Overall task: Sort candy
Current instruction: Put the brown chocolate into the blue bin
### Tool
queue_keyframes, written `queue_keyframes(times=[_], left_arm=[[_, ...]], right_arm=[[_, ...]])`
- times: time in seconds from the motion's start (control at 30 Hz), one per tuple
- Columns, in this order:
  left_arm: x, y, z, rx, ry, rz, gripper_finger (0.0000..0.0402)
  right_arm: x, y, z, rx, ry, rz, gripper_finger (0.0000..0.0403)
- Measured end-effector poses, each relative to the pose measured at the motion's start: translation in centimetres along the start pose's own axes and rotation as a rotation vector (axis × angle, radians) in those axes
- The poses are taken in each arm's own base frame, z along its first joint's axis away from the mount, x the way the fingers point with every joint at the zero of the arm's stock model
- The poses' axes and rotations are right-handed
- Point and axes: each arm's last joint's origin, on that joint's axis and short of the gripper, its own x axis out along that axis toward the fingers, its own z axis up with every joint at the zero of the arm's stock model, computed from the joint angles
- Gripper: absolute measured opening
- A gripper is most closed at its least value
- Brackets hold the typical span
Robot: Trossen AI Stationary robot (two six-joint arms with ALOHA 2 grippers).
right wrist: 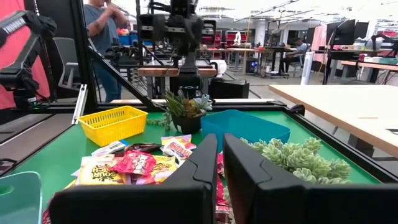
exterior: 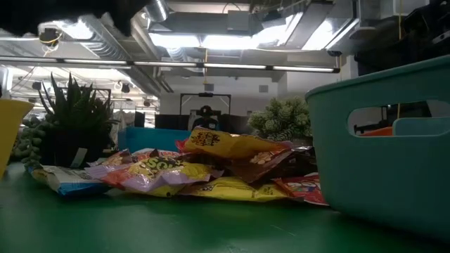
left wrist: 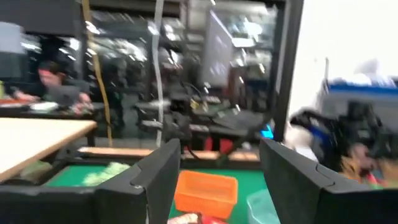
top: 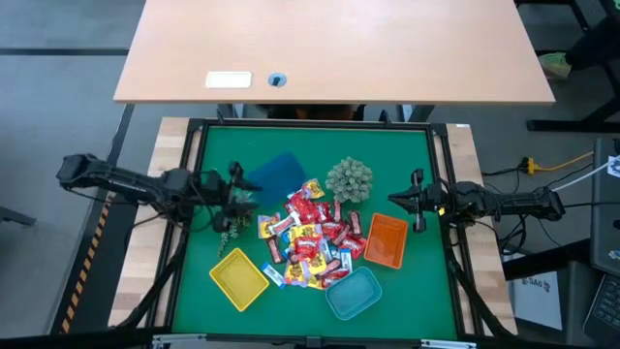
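High view: candy [top: 308, 240] heaped mid-mat, between the four trays. My left gripper [top: 235, 198] hangs by the blue tray [top: 278, 173], jaws wide and empty. Right gripper [top: 417, 202] waits near the orange tray [top: 387, 240], jaws nearly shut, holding nothing. Wrappers look light, slick and crinkly; I'd pinch one loose edge piece across its flat body.

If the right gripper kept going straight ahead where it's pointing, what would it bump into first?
Probably the pale green plant, just past the right gripper and slightly to one side. The candy pile lies below, so it might pass over that. Depth is hard to judge.
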Motion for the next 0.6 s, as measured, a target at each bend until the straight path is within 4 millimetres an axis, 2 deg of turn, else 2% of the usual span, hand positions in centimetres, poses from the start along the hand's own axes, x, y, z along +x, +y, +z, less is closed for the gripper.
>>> queue_keyframes(times=[0.13,0.3,0.43,0.6], left_arm=[[3.3,-1.1,0.2,0.027,0.185,-0.056,0.0210],[6.4,-2.5,-1.5,0.068,0.517,-0.099,0.0203],[7.9,-3.7,-3.2,0.093,0.720,-0.126,0.0198],[8.5,-4.6,-5.1,0.155,0.938,-0.163,0.0196]], right_arm=[[0.0,0.0,0.0,0.000,0.000,0.001,0.0028],[0.0,0.0,0.0,0.000,0.000,0.002,0.0028],[0.0,0.0,0.0,0.000,0.000,0.002,0.0028],[0.0,0.0,0.0,0.000,0.001,0.002,0.0028]])
